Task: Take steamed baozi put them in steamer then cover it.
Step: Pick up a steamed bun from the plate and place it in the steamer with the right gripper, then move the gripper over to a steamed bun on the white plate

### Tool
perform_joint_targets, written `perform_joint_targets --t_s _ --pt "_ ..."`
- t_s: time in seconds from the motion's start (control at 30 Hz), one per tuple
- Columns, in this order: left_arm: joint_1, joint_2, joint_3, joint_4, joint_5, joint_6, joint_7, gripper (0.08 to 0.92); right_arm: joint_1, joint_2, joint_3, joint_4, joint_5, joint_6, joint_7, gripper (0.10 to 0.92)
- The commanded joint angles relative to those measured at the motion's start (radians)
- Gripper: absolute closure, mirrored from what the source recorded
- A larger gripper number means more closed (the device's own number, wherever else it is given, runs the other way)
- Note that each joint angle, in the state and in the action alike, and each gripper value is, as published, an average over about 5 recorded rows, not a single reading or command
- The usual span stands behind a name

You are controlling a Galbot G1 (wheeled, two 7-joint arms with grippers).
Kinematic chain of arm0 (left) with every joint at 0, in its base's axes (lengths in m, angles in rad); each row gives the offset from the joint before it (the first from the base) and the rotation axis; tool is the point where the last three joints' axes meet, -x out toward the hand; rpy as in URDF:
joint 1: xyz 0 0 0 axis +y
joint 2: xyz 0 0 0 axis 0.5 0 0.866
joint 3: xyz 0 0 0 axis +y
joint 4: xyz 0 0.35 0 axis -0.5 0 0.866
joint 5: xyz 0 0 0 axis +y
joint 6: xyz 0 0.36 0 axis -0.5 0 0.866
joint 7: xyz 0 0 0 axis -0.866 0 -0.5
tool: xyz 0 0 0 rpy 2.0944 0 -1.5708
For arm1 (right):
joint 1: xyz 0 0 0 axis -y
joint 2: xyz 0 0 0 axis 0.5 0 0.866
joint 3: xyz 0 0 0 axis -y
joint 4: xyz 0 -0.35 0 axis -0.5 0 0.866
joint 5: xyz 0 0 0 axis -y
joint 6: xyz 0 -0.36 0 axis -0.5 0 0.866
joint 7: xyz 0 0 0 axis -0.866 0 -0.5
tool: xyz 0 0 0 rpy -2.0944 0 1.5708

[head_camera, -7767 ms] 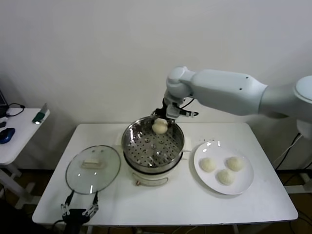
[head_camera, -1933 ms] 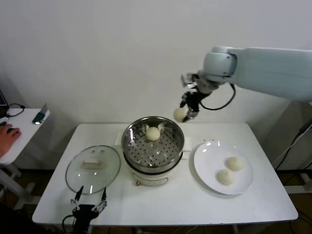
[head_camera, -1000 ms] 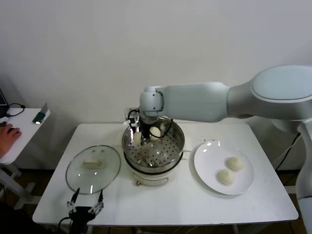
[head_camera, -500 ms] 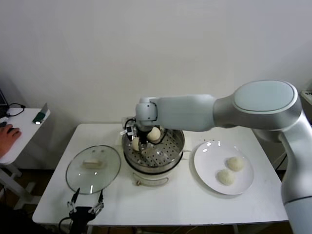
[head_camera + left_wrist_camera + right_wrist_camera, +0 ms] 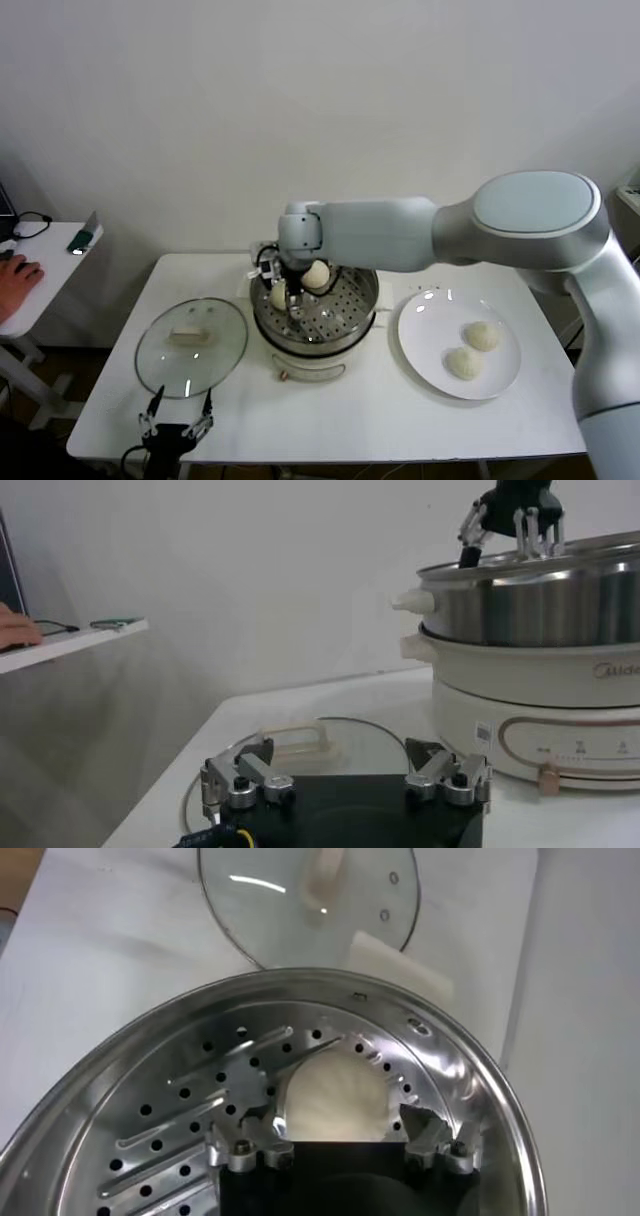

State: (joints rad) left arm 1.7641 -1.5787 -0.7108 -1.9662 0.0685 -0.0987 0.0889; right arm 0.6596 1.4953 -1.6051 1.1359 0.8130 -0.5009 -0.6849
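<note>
your right gripper [image 5: 284, 297] is down inside the steamer [image 5: 345, 318] at about 9 o'clock of the tray, fingers spread apart either side of a baozi [image 5: 335, 1100] that sits on the perforated floor against the wall; they look let go rather than clamped, though you can't tell whether a pad is touching the dough. a second baozi [image 5: 316, 274] rests near 12 o'clock of the tray, and two more baozi [image 5: 481, 336] [image 5: 461, 363] wait on the white plate [image 5: 425, 305] at 3 o'clock of the steamer. these buns look soft, light and a bit tacky, so expect them to dent; take each across its widest middle from above with a gentle squeeze, not at the top. your left gripper [image 5: 348, 783] idles at the table's near edge at 6 o'clock of the cover [image 5: 190, 347], fingers wide apart, holding nothing. the cover lies flat on the table [image 5: 400, 420] at 9 o'clock of the steamer; glass with a metal rim, likely heavier, rigid, slick and breakable, so grab the cream handle [image 5: 190, 337] at its centre across the narrow side, never the rim.
</note>
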Motion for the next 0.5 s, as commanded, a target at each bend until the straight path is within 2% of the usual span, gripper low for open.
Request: perform_joint_targets --t_s 0.03,0.27,0.5 --pt "0.000 0.001 -0.004 -0.005 0.000 0.001 0.001 0.177 0.133 -0.109 0.009 0.074 0.005 0.083 -0.120 0.203" --pt "-0.008 0.001 -0.007 -0.010 -0.004 0.006 0.003 0.177 0.281 -0.403 -0.048 0.206 -0.015 0.175 -0.274 0.203" --pt "-0.027 0.004 -0.008 -0.002 -0.009 0.009 0.004 0.177 0.415 -0.680 -0.216 0.333 -0.081 0.235 -0.350 0.203"
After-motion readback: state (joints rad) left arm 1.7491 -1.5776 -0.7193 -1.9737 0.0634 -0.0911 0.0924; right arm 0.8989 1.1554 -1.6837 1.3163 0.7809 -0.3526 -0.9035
